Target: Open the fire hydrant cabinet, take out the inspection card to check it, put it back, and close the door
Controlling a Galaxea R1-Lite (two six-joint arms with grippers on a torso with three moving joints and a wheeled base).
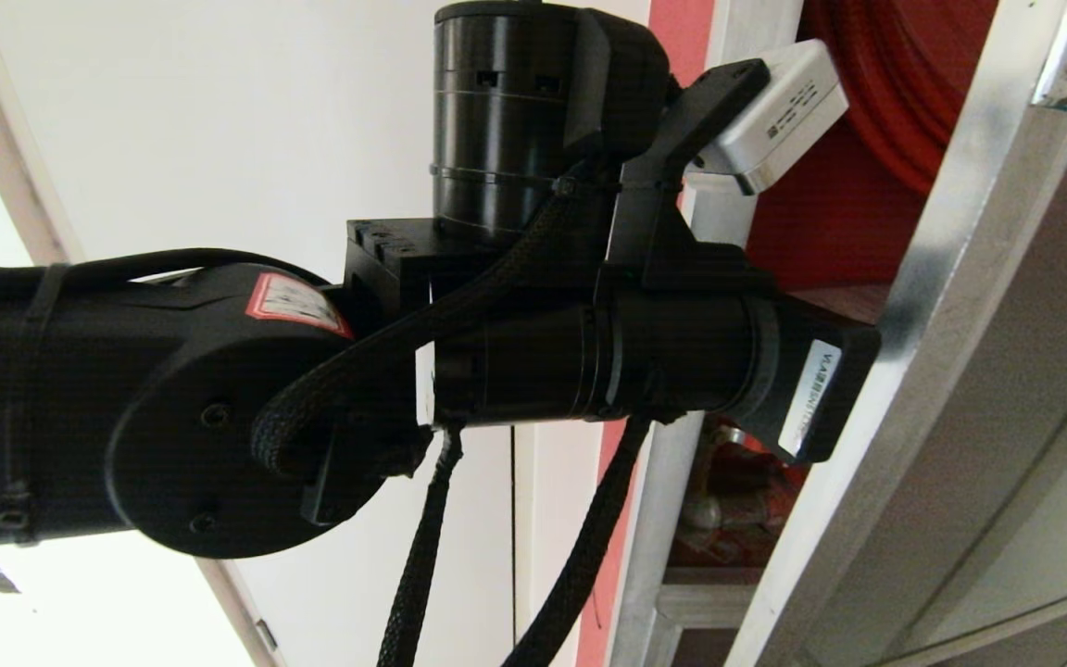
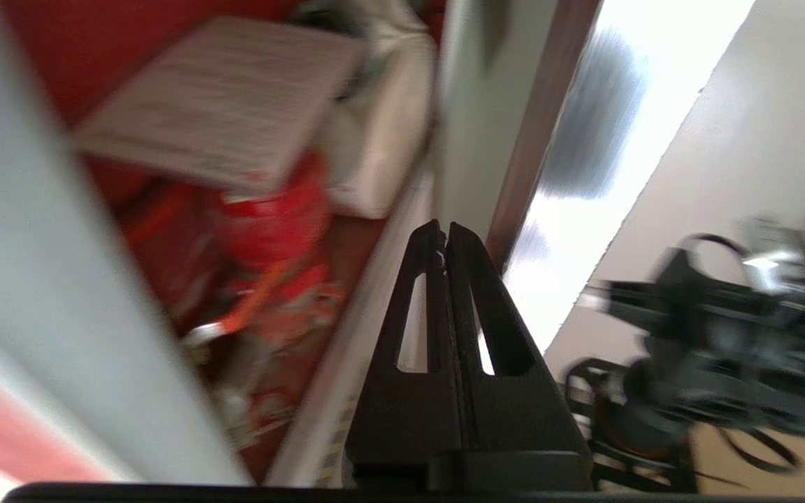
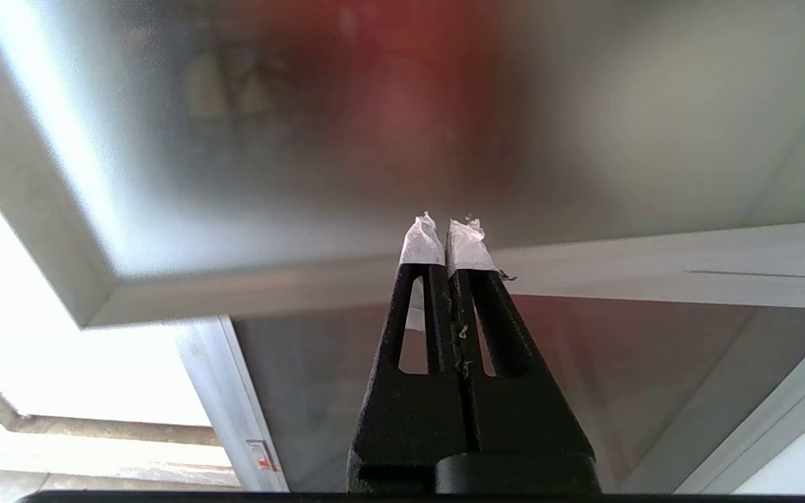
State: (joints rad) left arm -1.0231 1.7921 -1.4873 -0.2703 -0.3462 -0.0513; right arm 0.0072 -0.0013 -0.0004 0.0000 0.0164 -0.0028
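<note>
Reaching with left gripper (image 2: 444,234) pinched shut, empty; inspection card (image 2: 217,119), upper left, looking thin, light, bendy, probably best pinched by free edge; right gripper (image 3: 444,227) also closed

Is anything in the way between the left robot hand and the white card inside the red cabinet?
Nothing visible blocks it. In the left wrist view, the left gripper, fingers shut, points toward the cabinet's silver frame post. The inspection card lies beyond, beside the white rolled hose, with open space before it.
</note>
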